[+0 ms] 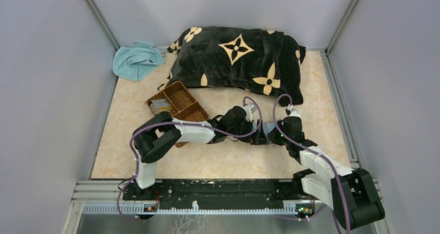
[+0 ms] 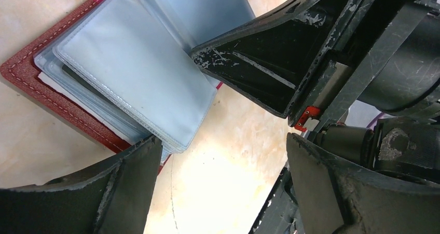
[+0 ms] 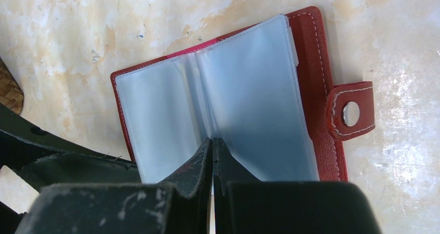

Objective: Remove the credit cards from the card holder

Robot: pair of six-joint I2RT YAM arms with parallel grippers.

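Red stitched card holder [image 3: 311,63] lies open on the worktop [image 3: 78,37], right pincer [image 3: 212,151] closed on a clear sleeve [image 3: 254,99] at the spine, left pincer [image 2: 223,143] open beside the cover edge; no card is seen outside it, so extraction appears not yet begun

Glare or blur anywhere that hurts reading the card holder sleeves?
Right wrist: card holder sleeves sharp, mild glare on the table at right, right tool soft up close. Left wrist: table washed out inside the open left tool. Top external: even light, sharp, arms cover most of the holder.
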